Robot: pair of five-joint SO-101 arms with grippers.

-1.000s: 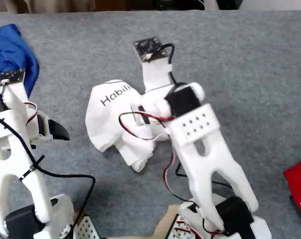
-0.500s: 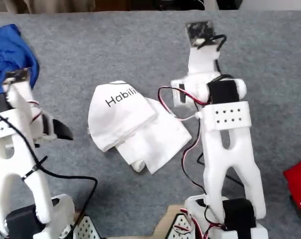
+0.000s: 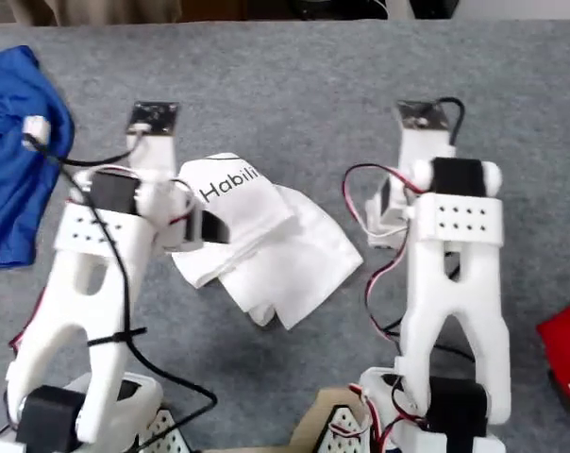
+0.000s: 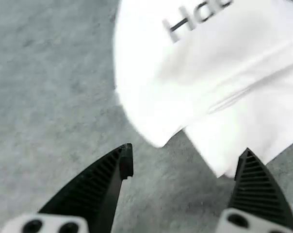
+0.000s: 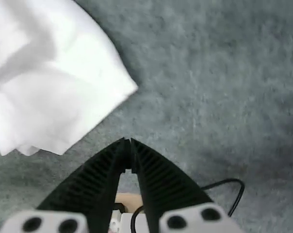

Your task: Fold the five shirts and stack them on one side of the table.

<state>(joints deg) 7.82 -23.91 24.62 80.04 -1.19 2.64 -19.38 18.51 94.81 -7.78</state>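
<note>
**Loose fold could spill open**

My left gripper [image 4: 186,154] hangs spread wide over the edge of the white shirt [image 3: 266,245], bundled mid-table. My right gripper [image 5: 128,143] is pinched empty beside it. Grabbing only 1 layer could unroll the fold.

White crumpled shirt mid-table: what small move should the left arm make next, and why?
Probably lower the left gripper onto the white shirt's edge and close: it hangs open above that edge, while the right gripper is shut beside it.
</note>
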